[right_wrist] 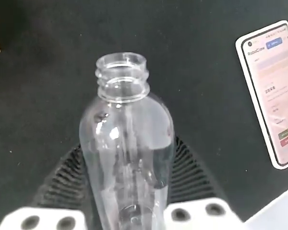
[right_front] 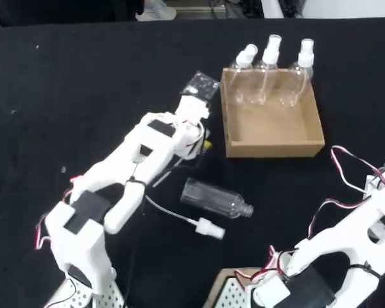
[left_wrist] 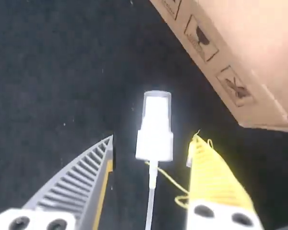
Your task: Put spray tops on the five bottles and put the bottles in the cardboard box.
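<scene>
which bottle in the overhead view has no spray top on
The clear bottle lying on its side on the table near the cardboard box: its neck is bare, while the three bottles in the box wear white spray tops.

The cardboard box (left_wrist: 259, 43) bears handling pictograms (left_wrist: 200, 37); phone (right_wrist: 273, 91) text is unreadable.

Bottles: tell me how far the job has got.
Done: three capped bottles sit in the cardboard box. In hand: the right gripper holds an uncapped bottle; the left gripper's open fingers flank a spray top. Left: capping that one and the lying bottle, boxing both.
</scene>
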